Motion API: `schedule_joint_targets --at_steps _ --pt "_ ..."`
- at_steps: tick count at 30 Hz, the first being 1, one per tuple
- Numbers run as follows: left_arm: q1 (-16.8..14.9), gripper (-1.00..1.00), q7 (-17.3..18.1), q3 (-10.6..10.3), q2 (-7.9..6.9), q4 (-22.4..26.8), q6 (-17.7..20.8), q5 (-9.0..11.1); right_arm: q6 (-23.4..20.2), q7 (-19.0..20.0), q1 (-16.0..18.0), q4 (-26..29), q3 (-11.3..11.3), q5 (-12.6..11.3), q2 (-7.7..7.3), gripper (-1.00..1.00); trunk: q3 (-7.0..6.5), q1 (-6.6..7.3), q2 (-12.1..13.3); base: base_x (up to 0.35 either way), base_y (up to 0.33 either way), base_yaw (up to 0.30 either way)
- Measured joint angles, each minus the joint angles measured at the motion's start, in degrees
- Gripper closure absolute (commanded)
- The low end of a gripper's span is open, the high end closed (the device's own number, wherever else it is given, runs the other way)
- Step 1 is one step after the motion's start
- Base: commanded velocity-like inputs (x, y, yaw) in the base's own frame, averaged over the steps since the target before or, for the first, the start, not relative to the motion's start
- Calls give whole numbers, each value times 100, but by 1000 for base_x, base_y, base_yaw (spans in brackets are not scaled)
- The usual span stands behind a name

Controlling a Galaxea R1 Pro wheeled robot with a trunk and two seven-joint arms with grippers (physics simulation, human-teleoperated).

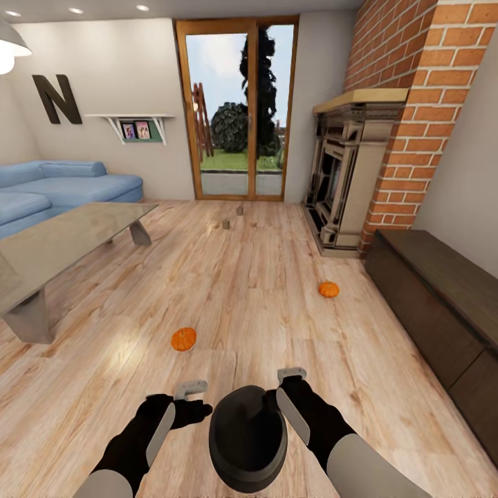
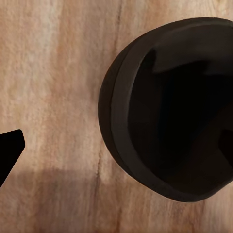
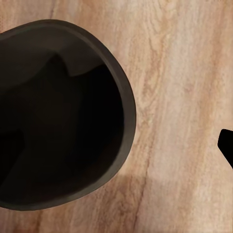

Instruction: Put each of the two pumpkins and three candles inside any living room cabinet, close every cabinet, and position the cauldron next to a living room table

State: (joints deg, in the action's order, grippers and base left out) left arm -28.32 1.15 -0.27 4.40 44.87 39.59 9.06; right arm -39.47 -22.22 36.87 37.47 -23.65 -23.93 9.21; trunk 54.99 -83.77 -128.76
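Observation:
The black cauldron (image 1: 247, 443) sits low in front of me, between my two arms; its dark hollow also shows in the left wrist view (image 2: 170, 111) and the right wrist view (image 3: 53, 111). My left gripper (image 1: 191, 389) hangs just left of its rim and my right gripper (image 1: 291, 375) just right of it. Both are open and hold nothing. One black fingertip (image 2: 10, 148) shows at the edge of the left wrist view, another fingertip (image 3: 226, 145) in the right one. One pumpkin (image 1: 183, 339) lies on the floor ahead, a second pumpkin (image 1: 328, 289) farther right. Two candles (image 1: 225, 223) (image 1: 240, 209) stand far off near the glass door.
The grey glossy table (image 1: 62, 242) stands at the left, with a blue sofa (image 1: 66, 185) behind it. The long dark cabinet (image 1: 443, 304) runs along the right wall, its fronts shut. A fireplace (image 1: 346, 173) and brick chimney stand beyond it. Wooden floor lies between.

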Motion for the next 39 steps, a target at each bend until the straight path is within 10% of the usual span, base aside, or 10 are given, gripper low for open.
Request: schedule_joint_targets --at_steps 39 --pt "4 -100 -8 -223 219 -276 -399 13 99 0 0 -34 -35 33 40 -100 713 -799 -1449 0 0 0"
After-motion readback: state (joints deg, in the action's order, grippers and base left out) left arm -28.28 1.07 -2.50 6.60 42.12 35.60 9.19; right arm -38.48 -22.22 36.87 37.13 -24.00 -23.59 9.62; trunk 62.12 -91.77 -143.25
